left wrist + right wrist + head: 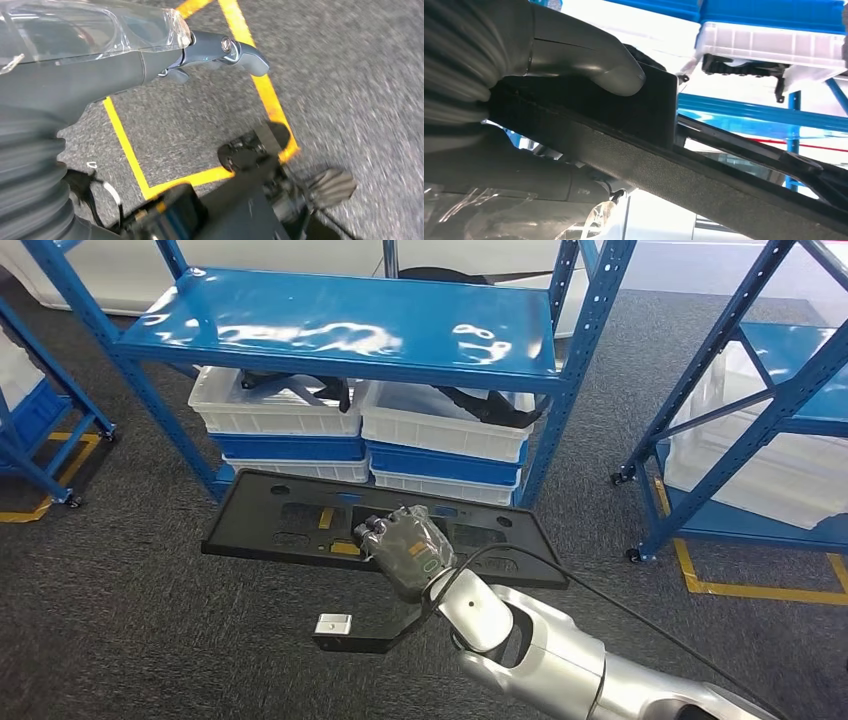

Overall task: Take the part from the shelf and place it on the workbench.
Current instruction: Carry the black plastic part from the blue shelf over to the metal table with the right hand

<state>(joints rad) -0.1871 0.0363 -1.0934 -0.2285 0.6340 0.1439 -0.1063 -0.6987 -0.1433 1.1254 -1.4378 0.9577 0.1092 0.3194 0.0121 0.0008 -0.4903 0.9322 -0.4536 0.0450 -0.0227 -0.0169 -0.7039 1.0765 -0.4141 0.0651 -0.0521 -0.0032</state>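
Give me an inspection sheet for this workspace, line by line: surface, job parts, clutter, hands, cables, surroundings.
Surface: grey speckled carpet floor with yellow tape lines; no workbench seen.
Job's things: long flat black plastic panel with cut-outs, held clear of the floor in front of the blue metal shelf rack.
Clutter: white and blue plastic bins stacked under the rack's shelf, dark parts inside.
Hands: right hand grips the panel's near edge, thumb pressed on it; left hand holds nothing, above the floor.
Cables: black cable along the right arm.
Surroundings: second blue rack to the right.
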